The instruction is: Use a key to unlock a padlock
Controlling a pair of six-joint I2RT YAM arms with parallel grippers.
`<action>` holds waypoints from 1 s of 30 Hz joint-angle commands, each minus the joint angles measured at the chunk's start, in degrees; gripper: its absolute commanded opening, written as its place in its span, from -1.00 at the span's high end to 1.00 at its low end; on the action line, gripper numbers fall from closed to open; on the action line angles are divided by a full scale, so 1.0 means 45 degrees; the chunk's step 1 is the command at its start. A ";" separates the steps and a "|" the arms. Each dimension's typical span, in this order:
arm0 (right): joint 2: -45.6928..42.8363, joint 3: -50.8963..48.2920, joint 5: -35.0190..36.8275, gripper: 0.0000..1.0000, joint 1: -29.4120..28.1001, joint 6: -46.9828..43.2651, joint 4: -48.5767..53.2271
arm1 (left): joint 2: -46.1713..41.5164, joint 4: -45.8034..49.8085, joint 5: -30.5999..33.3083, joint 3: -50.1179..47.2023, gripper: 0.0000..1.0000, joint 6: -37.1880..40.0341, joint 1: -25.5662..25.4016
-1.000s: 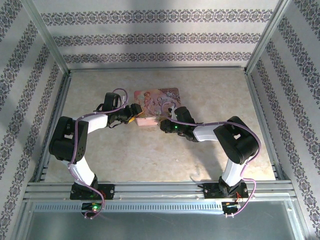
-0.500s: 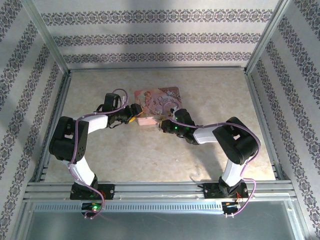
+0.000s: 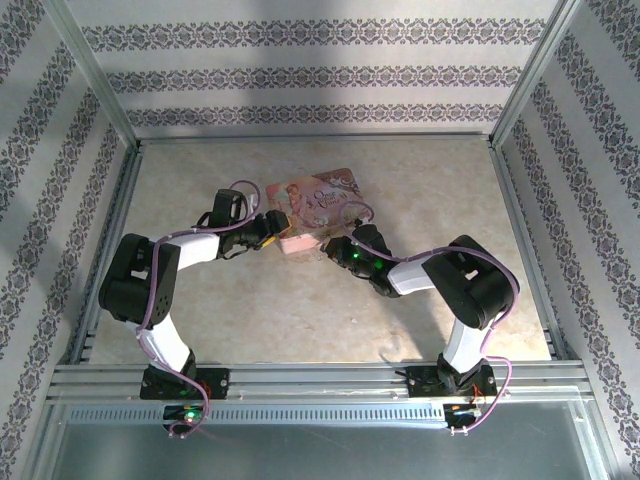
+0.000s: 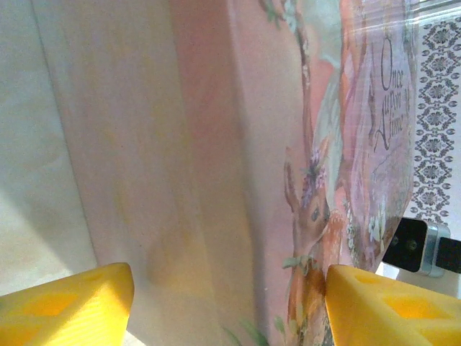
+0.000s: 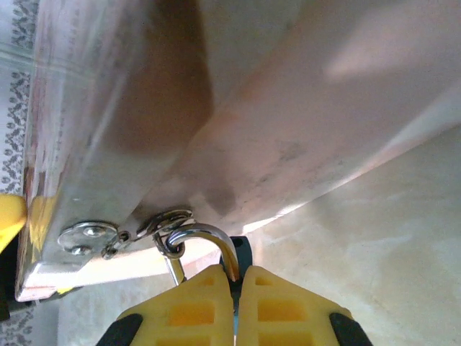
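Patterned walls around my worktop (image 3: pixel 250 320); right end effector (image 5: pixel 235 281) pinches the padlock (image 5: pixel 209 249) shackle, tiny and slippery, while left end effector (image 4: pixel 223 303) is wide around the tin (image 4: pixel 216 144).

We count two black-and-white robot arms in the overhead view, one on the left (image 3: pixel 150 290) and one on the right (image 3: pixel 465 295). Each ends in one gripper with yellow fingers, so two grippers: the left gripper (image 3: pixel 268 228) and the right gripper (image 3: pixel 337 248), both near the middle of the frame. Between them we count one pink picture-decorated tin box (image 3: pixel 315 205). In the right wrist view, at the lower middle of the frame, we count one padlock, of which the thin silver curved shackle (image 5: pixel 205 241) shows, and one round silver riveted hasp plate (image 5: pixel 88 236) at lower left.
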State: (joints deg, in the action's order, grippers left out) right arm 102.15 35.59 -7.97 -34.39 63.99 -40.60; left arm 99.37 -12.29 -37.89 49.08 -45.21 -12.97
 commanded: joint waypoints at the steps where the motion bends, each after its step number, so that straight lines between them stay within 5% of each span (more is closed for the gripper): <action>1: 0.0191 -0.0228 0.1301 1.00 -0.0079 0.1401 -0.0284 | 0.0080 0.0584 0.0508 -0.0382 -0.39 0.0209 -0.0237; 30: -0.0508 -0.0117 0.3425 1.00 0.0587 0.3584 -0.0128 | 0.0368 0.1211 0.1692 -0.0985 -0.39 0.0965 -0.0471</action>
State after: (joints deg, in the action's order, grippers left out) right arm 101.45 34.76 0.56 -34.33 79.20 -42.92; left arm 99.26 -14.55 -35.75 47.70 -43.05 -14.74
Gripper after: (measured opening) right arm 0.043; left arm 0.697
